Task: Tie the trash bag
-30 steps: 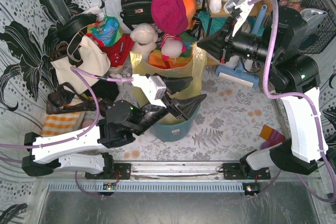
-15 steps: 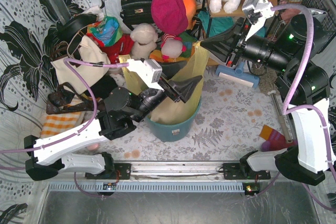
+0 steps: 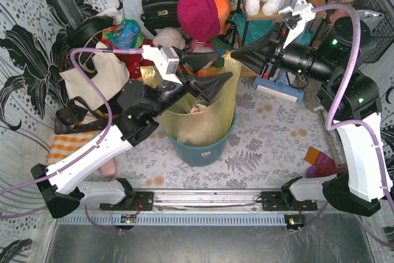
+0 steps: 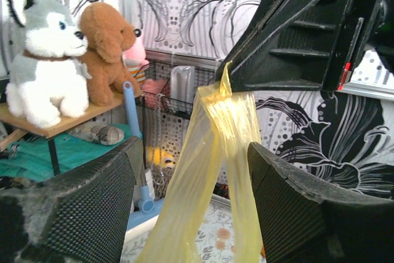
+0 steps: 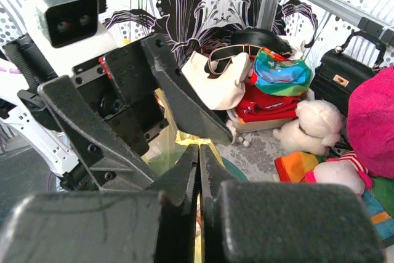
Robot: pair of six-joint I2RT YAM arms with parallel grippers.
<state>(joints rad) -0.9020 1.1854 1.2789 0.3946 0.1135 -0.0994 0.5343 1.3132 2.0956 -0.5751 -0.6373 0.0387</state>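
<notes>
The right gripper (image 3: 235,53) clamps a stretched strip of the trash bag (image 3: 206,118) while the left gripper (image 3: 220,71) stands spread around it.

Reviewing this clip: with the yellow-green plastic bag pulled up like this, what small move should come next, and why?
Probably shut the left claw on the raised strip of the thin translucent yellow-green trash bag. The right claw pinches the strip's top, and the strip hangs between the left claw's open fingers. A knot likely needs both claws holding plastic.
</notes>
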